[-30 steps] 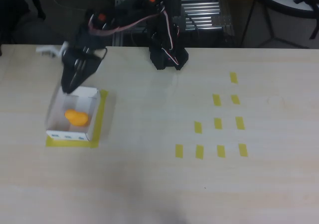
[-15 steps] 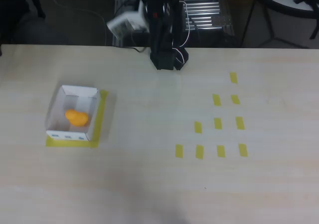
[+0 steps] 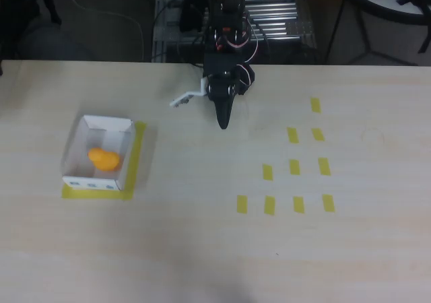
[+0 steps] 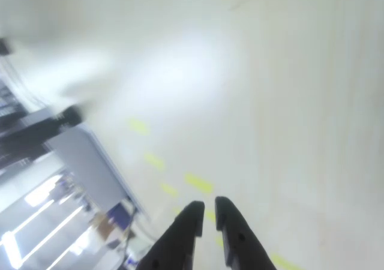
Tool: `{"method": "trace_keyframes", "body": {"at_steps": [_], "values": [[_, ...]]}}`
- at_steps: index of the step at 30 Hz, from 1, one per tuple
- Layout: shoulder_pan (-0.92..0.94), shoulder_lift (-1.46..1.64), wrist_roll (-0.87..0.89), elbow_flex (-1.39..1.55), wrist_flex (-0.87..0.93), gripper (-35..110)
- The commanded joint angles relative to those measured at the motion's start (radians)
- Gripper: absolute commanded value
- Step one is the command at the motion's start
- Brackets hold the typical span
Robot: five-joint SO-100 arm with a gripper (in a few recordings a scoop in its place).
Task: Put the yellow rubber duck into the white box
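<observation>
Duck: the small rounded orange-yellow rubber duck (image 3: 103, 158) lies inside the white open-topped cardboard box (image 3: 126, 153), toward its lower half, so the placing looks done.
Box: thin matte walls, grey marks on its 6 o'clock side; it sits on a yellow tape square (image 3: 137, 156), likely a position marker.
Claw: the black two-finger claw (image 3: 223, 121) points toward 6 o'clock just in front of the arm base, well apart from the box at the claw's 9 o'clock; in the wrist view the claw (image 4: 205, 212) is clenched and empty, tips nearly touching.
Bench: pale wood-grain bench (image 3: 202, 249), smooth, with short yellow tape strips (image 3: 294, 167) at 3 o'clock.
</observation>
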Motion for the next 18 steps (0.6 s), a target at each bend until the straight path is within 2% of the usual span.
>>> {"method": "trace_keyframes", "body": {"at_steps": [1, 18], "values": [[0.012, 0.051, 0.009, 0.074, -0.04, 0], [0.006, 0.051, 0.002, 0.074, -0.041, 3]]}}
